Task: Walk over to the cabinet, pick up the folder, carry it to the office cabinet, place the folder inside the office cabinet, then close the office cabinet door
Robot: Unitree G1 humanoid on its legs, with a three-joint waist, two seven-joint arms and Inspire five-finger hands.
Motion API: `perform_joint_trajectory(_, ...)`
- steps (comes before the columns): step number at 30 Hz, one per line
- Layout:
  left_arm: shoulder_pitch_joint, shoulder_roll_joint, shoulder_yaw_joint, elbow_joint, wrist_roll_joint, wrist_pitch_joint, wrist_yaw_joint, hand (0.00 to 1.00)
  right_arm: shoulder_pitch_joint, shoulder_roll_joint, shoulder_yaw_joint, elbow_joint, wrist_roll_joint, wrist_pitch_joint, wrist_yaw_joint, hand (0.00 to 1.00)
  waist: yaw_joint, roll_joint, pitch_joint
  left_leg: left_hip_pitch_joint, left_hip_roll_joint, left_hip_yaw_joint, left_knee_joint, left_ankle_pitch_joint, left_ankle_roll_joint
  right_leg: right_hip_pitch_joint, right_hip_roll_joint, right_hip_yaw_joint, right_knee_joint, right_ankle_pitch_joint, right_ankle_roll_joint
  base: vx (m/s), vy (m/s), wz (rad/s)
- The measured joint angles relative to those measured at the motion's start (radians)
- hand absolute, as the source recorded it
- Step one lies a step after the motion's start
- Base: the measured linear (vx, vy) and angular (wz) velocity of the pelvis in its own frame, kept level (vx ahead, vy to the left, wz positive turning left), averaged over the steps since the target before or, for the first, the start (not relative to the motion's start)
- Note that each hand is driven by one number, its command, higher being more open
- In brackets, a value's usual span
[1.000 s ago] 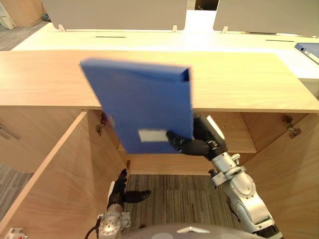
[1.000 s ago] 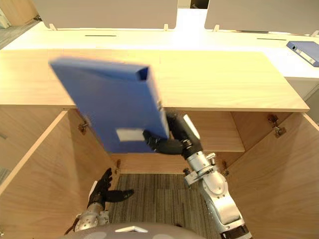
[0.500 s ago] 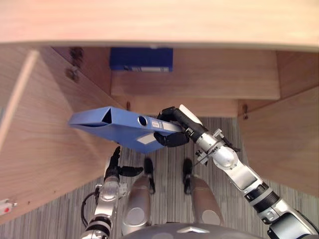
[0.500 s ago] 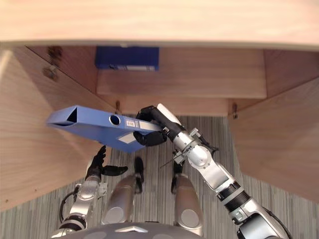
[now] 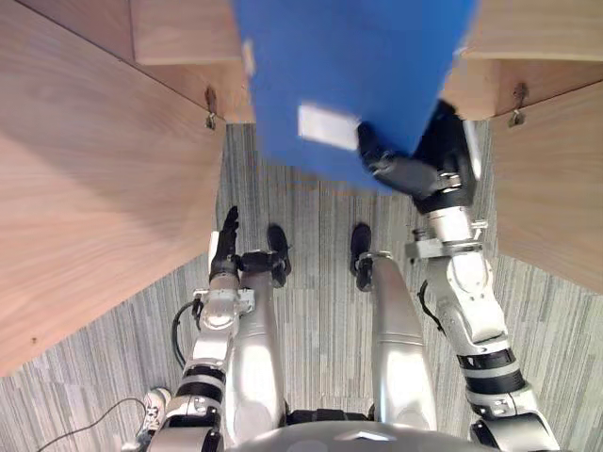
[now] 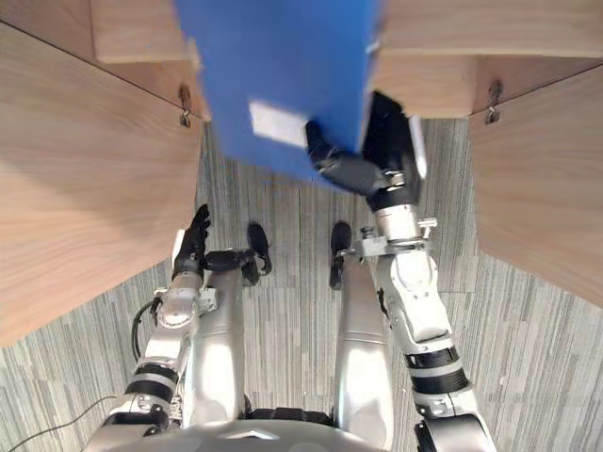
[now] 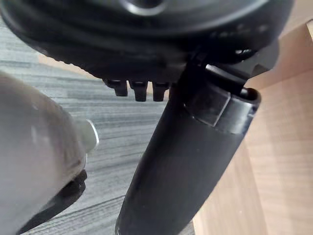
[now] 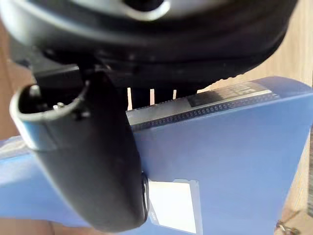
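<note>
A blue folder [image 5: 349,85] with a white label hangs flat before the open office cabinet [image 5: 179,38], its upper part cut off by the view's top edge. My right hand [image 5: 415,174] is shut on its lower right corner, thumb over the face. In the right wrist view the thumb [image 8: 98,161] presses the folder [image 8: 234,161] beside the label. My left hand [image 5: 226,245] hangs low at my left side, fingers straight, holding nothing.
The cabinet's left door [image 5: 85,188] and right door [image 5: 556,179] stand open on either side of me, with hinges at their inner edges. Grey striped carpet [image 5: 320,235] runs between them up to the cabinet's base.
The view has tipped downward toward the floor. The folder has turned from edge-on to flat-faced and sits lower and further right, still in my right hand. The left hand hangs as before.
</note>
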Motion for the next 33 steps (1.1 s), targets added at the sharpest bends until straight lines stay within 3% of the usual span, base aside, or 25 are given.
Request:
perform_joint_trajectory(10,-0.015,-0.023,0.03,-0.047,-0.018,0.001,0.0,1.0,-0.085,0.039,-0.13,0.06,0.347,-0.053,-0.018,0.0,0.014,0.001,0.011,-0.091,0.018,-0.008,0.098,-0.03,-0.003,-0.093,0.006,0.004,0.098,-0.032,0.001,-0.01,0.027,-0.02)
perform_joint_trajectory(15,-0.016,-0.031,0.038,-0.066,-0.02,0.004,0.003,1.0,-0.212,0.045,-0.145,0.083,0.55,-0.124,-0.025,0.0,0.019,0.001,0.011,-0.104,0.023,-0.01,0.108,-0.031,-0.003,-0.106,0.008,0.001,0.109,-0.033,-0.001,-0.02,0.058,0.0)
perform_joint_trajectory(20,-0.016,-0.051,0.039,-0.078,-0.023,0.019,0.015,1.0,-0.326,0.049,-0.178,0.128,0.612,-0.146,-0.045,0.0,0.026,0.001,0.011,-0.116,0.025,-0.017,0.107,-0.029,-0.004,-0.113,0.006,-0.008,0.109,-0.036,-0.005,0.0,0.076,0.04)
perform_joint_trajectory(33,-0.016,-0.066,0.035,-0.08,-0.061,0.021,0.042,1.0,-0.645,0.022,-0.256,0.371,0.77,-0.168,-0.206,0.0,0.03,0.001,0.007,-0.117,0.0,-0.037,0.044,0.007,-0.016,-0.105,-0.016,-0.038,0.071,-0.036,-0.006,0.0,0.074,0.09)
